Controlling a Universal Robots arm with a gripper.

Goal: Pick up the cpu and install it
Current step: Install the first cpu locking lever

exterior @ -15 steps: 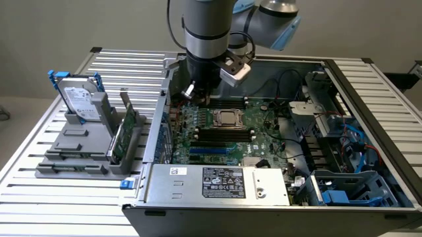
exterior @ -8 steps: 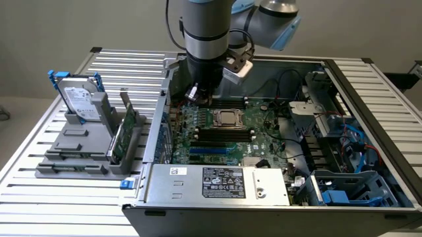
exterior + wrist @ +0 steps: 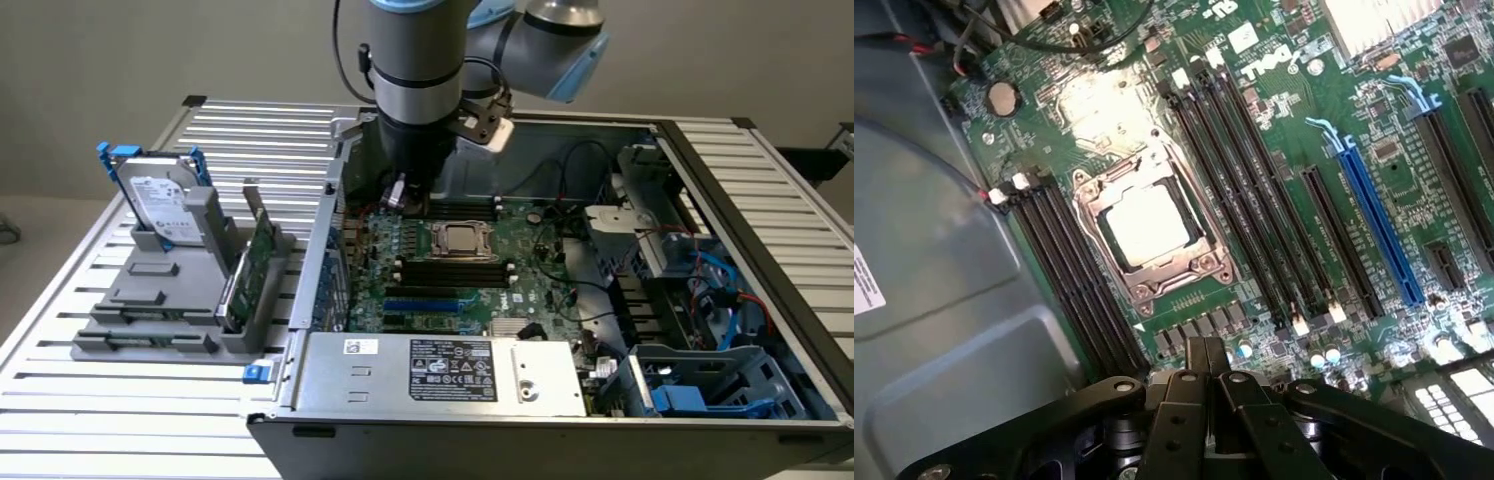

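The cpu [image 3: 458,238] [image 3: 1146,222] lies flat in the metal-framed socket in the middle of the green motherboard [image 3: 534,285] [image 3: 1274,110], inside the open computer case. Its top is pale and silvery. My gripper [image 3: 402,197] [image 3: 1206,362] hangs over the board toward the exterior view's left of the socket, near the case wall. Its fingers [image 3: 1194,372] are pressed together and shut, with nothing seen between them. It is clear of the cpu and not touching it.
A grey holder [image 3: 147,300] on the slatted table at the exterior view's left carries a hard drive with blue bracket [image 3: 167,205] and an upright green circuit card [image 3: 254,262]. The case holds black memory slots [image 3: 1254,200], a power supply [image 3: 441,370], cables and drive cages [image 3: 707,300].
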